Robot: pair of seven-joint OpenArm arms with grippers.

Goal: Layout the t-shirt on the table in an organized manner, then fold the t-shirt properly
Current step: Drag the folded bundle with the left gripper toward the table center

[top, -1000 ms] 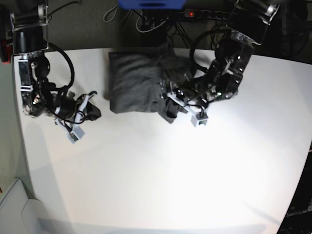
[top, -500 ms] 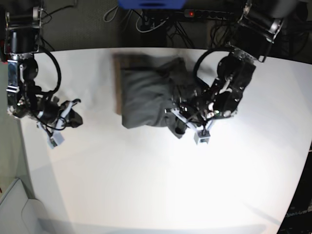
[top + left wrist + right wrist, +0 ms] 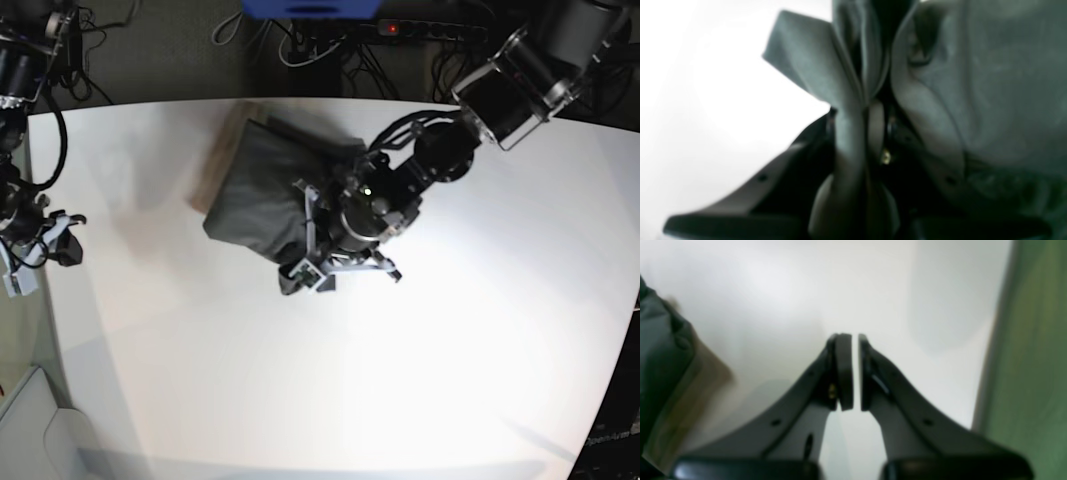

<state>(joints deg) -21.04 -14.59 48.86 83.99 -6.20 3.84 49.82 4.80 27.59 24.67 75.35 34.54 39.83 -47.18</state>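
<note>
The dark grey t-shirt [image 3: 250, 190] lies bunched in a heap on the white table [image 3: 420, 380], toward the far middle. My left gripper [image 3: 298, 272] is at the heap's near edge. In the left wrist view the left gripper [image 3: 863, 113] is shut on a pinched fold of the t-shirt [image 3: 990, 83], and cloth fills the right side of that view. My right gripper [image 3: 68, 245] hangs at the table's left edge, far from the shirt. Seen from its own wrist, the right gripper [image 3: 855, 340] is shut with nothing between its pads. A bit of the t-shirt [image 3: 660, 340] shows at that view's left.
Behind the table's far edge lie a power strip and cables [image 3: 420, 30] and a blue object [image 3: 310, 8]. A greenish floor [image 3: 1033, 373] shows past the table edge beside the right gripper. A pale grey block [image 3: 40, 430] sits at the lower left.
The left gripper turned and moved left, then closed on the shirt. The right arm drew back to the table's left edge, still shut.
</note>
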